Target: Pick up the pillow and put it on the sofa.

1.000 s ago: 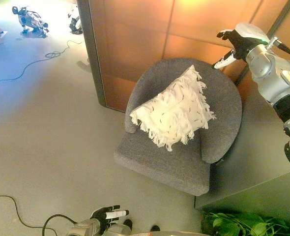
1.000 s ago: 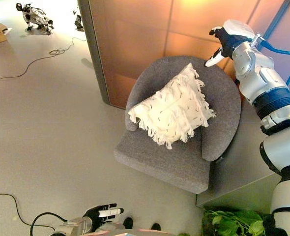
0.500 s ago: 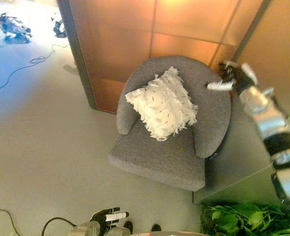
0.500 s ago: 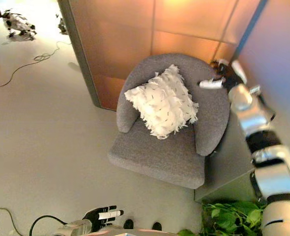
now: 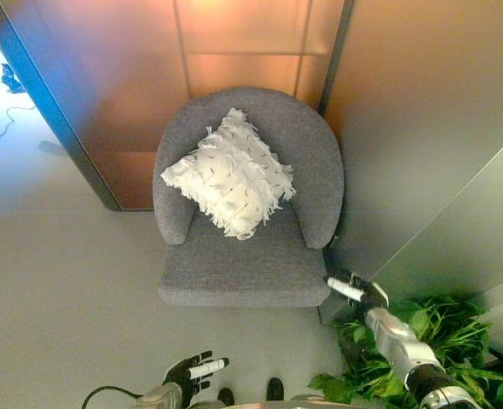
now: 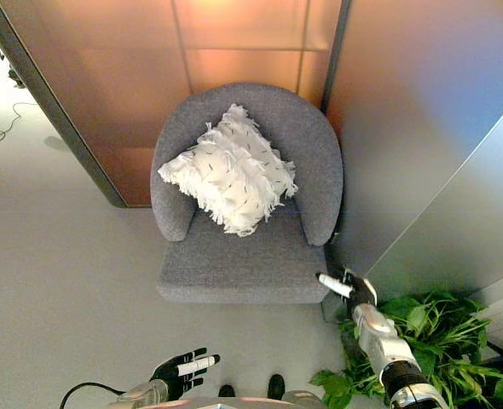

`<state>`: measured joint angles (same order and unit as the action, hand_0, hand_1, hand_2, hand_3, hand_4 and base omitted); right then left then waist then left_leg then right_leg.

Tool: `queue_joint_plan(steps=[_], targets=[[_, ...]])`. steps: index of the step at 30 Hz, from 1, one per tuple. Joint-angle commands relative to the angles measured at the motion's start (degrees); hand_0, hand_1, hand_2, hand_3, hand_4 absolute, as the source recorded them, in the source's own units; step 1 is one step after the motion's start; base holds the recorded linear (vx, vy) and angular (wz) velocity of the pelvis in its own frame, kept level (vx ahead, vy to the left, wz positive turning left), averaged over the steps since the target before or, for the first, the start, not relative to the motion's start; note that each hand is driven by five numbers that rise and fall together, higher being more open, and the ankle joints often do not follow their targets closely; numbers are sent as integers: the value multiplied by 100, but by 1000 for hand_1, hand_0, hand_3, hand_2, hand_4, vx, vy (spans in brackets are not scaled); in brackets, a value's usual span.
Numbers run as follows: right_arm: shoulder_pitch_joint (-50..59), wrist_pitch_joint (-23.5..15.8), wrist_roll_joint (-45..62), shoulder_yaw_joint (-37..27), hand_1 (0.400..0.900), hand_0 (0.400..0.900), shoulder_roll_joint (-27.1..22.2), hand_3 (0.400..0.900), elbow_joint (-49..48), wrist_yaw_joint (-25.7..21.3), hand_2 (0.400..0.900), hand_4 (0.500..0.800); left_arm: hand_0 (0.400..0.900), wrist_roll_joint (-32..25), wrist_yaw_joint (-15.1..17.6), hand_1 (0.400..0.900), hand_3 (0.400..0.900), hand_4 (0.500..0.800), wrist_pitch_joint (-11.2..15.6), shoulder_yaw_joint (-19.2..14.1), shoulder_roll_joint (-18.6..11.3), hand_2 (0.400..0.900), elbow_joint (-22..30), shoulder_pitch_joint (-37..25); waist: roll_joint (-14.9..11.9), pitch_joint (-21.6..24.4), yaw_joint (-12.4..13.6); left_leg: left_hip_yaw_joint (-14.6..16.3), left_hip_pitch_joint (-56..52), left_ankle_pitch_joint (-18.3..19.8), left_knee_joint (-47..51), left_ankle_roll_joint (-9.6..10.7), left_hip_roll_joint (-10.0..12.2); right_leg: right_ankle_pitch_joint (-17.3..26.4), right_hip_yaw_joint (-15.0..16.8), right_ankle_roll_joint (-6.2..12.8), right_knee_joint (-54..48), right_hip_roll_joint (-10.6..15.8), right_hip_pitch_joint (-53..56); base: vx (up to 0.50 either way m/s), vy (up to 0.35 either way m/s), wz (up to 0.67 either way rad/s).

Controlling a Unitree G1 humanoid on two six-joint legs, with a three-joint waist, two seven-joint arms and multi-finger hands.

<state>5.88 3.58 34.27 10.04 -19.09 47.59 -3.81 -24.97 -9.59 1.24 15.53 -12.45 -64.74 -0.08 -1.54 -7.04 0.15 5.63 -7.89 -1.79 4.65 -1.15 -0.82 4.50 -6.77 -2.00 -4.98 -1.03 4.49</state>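
Resting spot: the white fringed pillow (image 5: 229,183) is leaning tilted against the curved back of the grey sofa (image 5: 234,277), a one-seat armchair, touching both seat and backrest, so the task's thing is already lying where it belongs.
Seat contents: the sofa is holding only the pillow; the front half of the cushion is showing bare.
Right hand (image 5: 355,290): it is hanging low just beside the sofa's front right corner, holding nothing; one white-tipped finger is pointing straight toward the seat, the rest I cannot tell.
Left hand (image 6: 180,371): it is idling at the bottom edge over the floor (image 6: 55,281), fingers spread and relaxed, empty.
Why so: both hands are staying well apart from the pillow, which to me reads as the placing being done.
Surroundings: a leafy plant (image 5: 439,332) is sitting close by the right arm, and an orange panel wall (image 5: 234,43) is standing behind the sofa.
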Motion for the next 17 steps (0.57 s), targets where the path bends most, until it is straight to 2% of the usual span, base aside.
queue_joint_plan(steps=[1,6,9,17], targets=[[131,-258,406,-38,900,900,320,900,399,197,900,800,900,-143,-75,900,900,800,348,72,78,900,-478,-196,-66,356,6,-136,176,324,-125,192,83,-577,54,489,452,322,119,-21,3,-5],[3,74,305,-92,900,900,517,900,1682,605,900,800,900,-20,-201,900,900,800,365,18,53,900,-656,-298,-8,326,38,-167,210,314,-161,145,52,-569,41,482,488,308,96,-11,-1,-2],[-61,53,309,-194,900,900,599,900,2306,641,900,800,900,62,-261,900,900,800,417,-38,68,900,-752,-325,21,317,72,-231,206,310,-173,132,28,-556,28,477,483,305,120,0,0,0],[-154,-23,169,-406,900,900,623,900,2715,708,900,800,900,221,-400,900,900,800,330,-132,39,900,-871,-289,83,372,73,-334,153,313,-154,105,-12,-569,72,475,497,284,152,2,3,-1]])
